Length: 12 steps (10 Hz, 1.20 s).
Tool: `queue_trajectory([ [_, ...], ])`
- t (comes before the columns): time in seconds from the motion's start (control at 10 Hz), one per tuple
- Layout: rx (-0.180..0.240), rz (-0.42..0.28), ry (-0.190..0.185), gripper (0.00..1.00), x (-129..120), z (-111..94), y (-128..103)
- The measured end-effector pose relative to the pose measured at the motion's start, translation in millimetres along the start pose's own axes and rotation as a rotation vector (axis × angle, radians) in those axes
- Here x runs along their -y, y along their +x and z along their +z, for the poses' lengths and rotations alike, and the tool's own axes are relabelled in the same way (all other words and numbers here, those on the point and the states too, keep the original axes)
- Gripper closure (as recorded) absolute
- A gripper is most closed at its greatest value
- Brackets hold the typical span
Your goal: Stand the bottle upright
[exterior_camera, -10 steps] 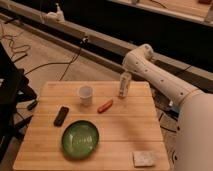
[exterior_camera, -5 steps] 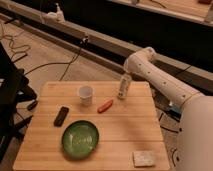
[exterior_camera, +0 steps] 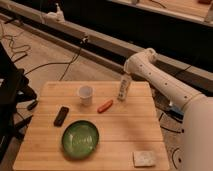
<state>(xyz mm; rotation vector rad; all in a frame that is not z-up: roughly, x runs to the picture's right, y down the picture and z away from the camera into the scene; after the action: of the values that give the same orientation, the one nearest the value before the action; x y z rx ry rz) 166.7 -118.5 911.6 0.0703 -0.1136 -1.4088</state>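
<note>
Wood table (exterior_camera: 125, 130), white arm (exterior_camera: 165, 87) reaching in over the far right corner. Green bowl (exterior_camera: 80, 138) near the front edge, left of centre. Gripper (exterior_camera: 123, 91) by the far edge, right of centre, above the wood, tilted w/ top leaning right. Whether it's pinching or spread, can't tell. Cup (exterior_camera: 86, 94) left of it, orange piece (exterior_camera: 105, 105) between.

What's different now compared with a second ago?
Very little. The arm has sunk slightly, and the gripper has come down a touch toward the table; the gripper is tilted. The cup, orange piece, bowl, black object and sponge stayed put.
</note>
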Motion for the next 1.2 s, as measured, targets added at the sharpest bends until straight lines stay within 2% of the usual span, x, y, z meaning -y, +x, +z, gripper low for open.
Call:
queue_trajectory([
  [0.2,0.004,-0.005,0.014,0.32,4,-1,-6],
  [0.3,0.006,-0.009,0.025,0.31,8,-2,-10],
  [0.6,-0.009,-0.034,0.048,0.53,16,-13,-15],
  [0.7,-0.021,-0.044,0.061,0.66,20,-22,-16],
  [1.0,-0.033,-0.062,0.099,0.96,30,-42,-31],
  [1.2,-0.036,-0.067,0.120,1.00,33,-51,-40],
])
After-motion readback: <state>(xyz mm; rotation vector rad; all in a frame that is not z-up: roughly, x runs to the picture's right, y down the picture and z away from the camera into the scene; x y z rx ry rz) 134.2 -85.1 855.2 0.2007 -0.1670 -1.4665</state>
